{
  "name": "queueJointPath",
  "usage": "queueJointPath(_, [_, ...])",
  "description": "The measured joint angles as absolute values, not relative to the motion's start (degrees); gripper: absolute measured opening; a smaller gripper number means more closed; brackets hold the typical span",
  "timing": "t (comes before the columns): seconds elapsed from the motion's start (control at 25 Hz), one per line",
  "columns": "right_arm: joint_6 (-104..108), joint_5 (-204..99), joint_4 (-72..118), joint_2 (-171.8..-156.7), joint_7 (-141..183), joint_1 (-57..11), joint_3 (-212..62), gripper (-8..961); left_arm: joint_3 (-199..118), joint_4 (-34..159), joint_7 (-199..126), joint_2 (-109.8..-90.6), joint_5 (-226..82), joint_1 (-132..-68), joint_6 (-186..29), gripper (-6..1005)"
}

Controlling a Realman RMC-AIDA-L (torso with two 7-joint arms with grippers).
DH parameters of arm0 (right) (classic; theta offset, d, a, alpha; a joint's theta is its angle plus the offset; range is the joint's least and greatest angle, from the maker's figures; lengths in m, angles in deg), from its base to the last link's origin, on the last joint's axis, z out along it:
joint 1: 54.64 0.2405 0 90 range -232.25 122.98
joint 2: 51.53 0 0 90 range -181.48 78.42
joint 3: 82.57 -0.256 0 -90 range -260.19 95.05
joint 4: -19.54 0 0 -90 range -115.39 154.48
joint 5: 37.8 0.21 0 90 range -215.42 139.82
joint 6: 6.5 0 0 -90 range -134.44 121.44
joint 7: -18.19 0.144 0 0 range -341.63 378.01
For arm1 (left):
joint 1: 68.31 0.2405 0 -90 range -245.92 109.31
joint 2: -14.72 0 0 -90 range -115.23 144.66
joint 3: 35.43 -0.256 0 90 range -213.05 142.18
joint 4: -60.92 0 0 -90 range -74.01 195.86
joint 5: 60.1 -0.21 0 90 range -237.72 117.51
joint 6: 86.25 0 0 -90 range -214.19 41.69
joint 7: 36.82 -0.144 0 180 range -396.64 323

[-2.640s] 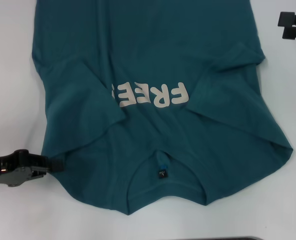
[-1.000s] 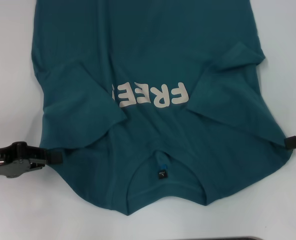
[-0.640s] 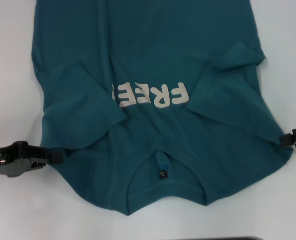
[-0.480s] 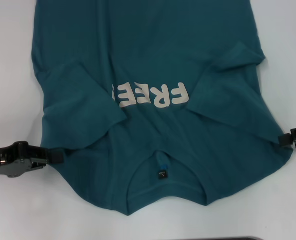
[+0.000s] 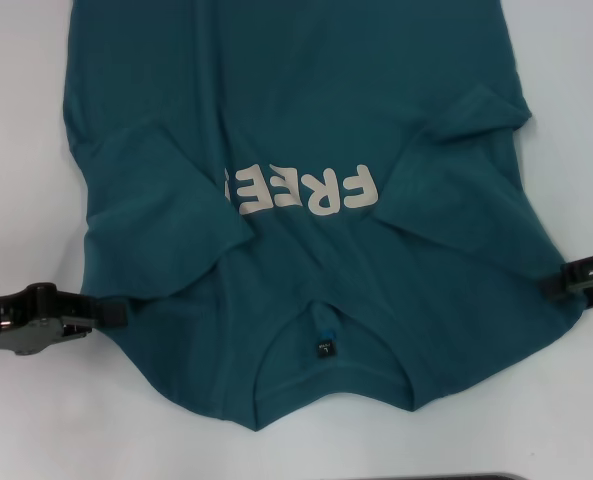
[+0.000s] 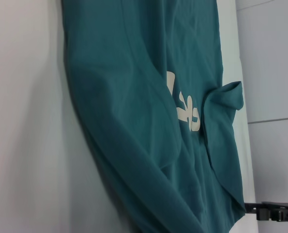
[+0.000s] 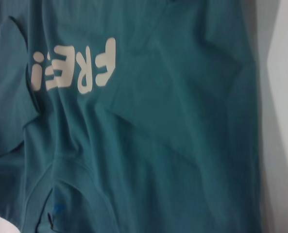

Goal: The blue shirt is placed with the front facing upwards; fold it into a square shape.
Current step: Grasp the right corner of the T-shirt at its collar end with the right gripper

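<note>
I am holding both grippers at the shoulder corners of the dark teal-blue cotton T-shirt (image 5: 306,130): left gripper (image 5: 111,312) pinching fabric, right gripper (image 5: 566,280) touching, its grip unclear; the shirt's length runs away from both.

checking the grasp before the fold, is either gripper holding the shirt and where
Yes, the left one is. The left gripper sits at the blue shirt's left shoulder edge, the right gripper at its right shoulder edge; the left pinches the cloth, the right touches it, but whether it pinches cannot be told for sure.

The blue shirt (image 5: 306,110) is soft matt knit cloth, faintly creased, its pale letters (image 5: 301,190) a smooth flat print; the table (image 5: 26,420) looks smooth, matt white; both grippers at 9 and 3 o'clock seem black semi-gloss plastic
</note>
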State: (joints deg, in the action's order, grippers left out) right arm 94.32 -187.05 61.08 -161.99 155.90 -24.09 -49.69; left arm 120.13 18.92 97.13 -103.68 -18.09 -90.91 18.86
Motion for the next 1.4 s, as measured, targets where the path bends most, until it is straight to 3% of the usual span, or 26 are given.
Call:
queueJointPath(0.56, [92.4,-187.3,58.1,-162.96,155.8,-22.3,-49.3,868,120.1,18.9,96.9,-103.85,-18.0,-90.8,18.9,24])
queueJointPath(1.16, [93.0,-186.5,58.2,-162.21,156.4,-22.5,-49.1,856,120.1,18.9,97.1,-103.85,-17.7,-91.1,19.2,24])
queueJointPath(1.4, [93.4,-187.9,58.9,-162.09,156.5,-22.7,-49.1,726,120.2,18.9,97.2,-103.86,-17.6,-91.3,19.2,24])
